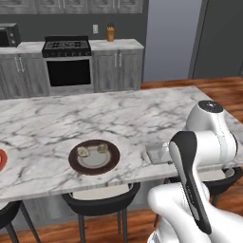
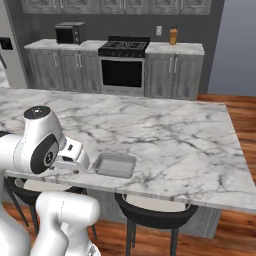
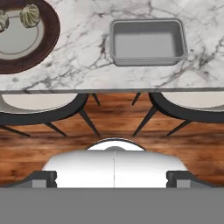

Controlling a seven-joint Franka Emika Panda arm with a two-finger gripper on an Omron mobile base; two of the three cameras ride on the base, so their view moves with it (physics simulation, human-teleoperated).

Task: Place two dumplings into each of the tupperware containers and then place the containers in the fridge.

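Two dumplings (image 1: 83, 152) (image 1: 102, 148) lie on a dark brown-rimmed plate (image 1: 94, 167) near the island's front edge. In the hand view one dumpling (image 3: 29, 15) shows whole and the other (image 3: 1, 20) is cut by the left border. One tupperware container (image 2: 115, 165) sits empty to the plate's right, at the counter's front edge (image 3: 147, 41); my arm partly hides it in the left base view (image 1: 156, 153). My gripper (image 3: 113, 178) hangs open and empty above the floor in front of the counter, short of the container. A tall dark grey front (image 1: 220, 38) stands back right; I cannot tell whether it is the fridge.
A red-rimmed plate (image 1: 1, 159) peeks in at the counter's left edge. Black stools (image 1: 102, 197) (image 3: 39, 105) are tucked under the island's front. Beyond the island stand the oven range (image 1: 68, 64), a microwave (image 2: 70, 33) and grey cabinets.
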